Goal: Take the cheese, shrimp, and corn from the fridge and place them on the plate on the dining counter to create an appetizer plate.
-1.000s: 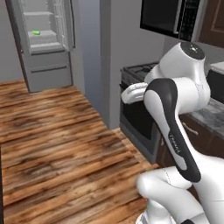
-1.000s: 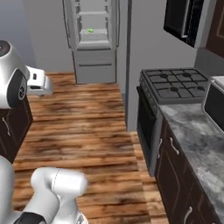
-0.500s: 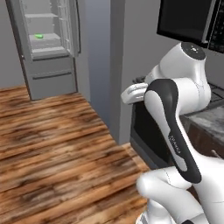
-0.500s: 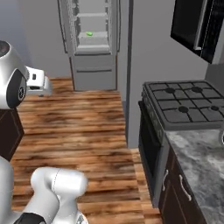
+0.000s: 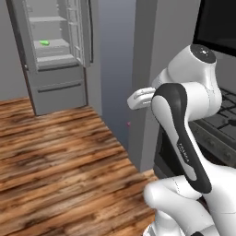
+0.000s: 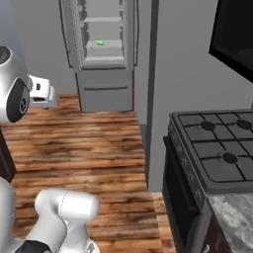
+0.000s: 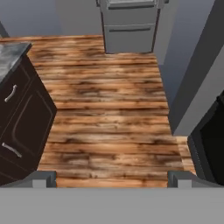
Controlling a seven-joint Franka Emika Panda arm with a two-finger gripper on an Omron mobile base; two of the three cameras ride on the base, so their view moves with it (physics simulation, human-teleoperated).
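- The fridge [image 5: 55, 50] stands open at the far end of the wood floor [image 7: 109, 113]; the green corn [image 5: 44, 43] lies on a middle shelf, near its left edge.
- The gripper [image 7: 112, 177] hangs over the floor; fingertips [image 7: 43, 178] spread wide, holding nothing.
- A black stove [image 6: 217, 153] sits to the right.

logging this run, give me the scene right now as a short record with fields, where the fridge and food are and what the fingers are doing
fridge: open, at the far end of the wood floor, ahead of the base
corn: green piece lying on a fridge shelf
cheese: cannot tell
shrimp: cannot tell
gripper: fingers spread apart, nothing between them, over bare floor
stove: black gas range to the right of the base
dark cabinet: with a marbled top, at the left of the hand view
task progress: nothing picked up yet
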